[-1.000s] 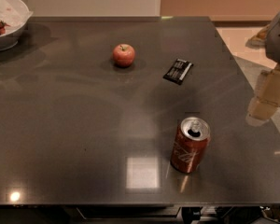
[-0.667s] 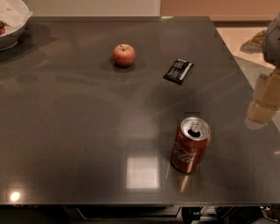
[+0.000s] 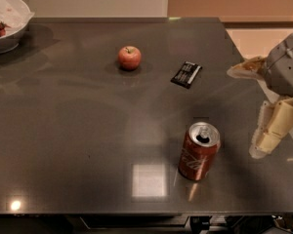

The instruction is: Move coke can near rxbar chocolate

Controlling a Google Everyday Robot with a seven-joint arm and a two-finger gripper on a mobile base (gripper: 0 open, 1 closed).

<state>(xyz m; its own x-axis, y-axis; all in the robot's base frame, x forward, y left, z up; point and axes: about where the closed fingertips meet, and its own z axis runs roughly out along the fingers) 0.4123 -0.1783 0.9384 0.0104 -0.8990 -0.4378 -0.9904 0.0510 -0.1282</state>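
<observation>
Coke can [image 3: 199,151] hasn't shifted vs a sec ago: upright, opened top up, near the front edge of the tabletop [image 3: 63,145], right of centre. Rxbar chocolate [image 3: 186,74] is also unmoved, lying flat further back and well apart from the can, so the gap you need to close is the same. What did change is the gripper [image 3: 262,149]: it's come down in the view and a bit inward from the right edge. It's now roughly level w/ the can and off to its right, not touching. Jaws hold nothing; they're wide open. Read that as approach underway, no grasp yet, so the move itself hasn't begun, but you're lining up on the right thing. Apple [image 3: 129,57] sits left of the bar and the bowl [image 3: 10,40] is in the far-left corner, both off the can-to-bar path. Prob best to set down on the bar's near side so you don't nudge the wrapper.
</observation>
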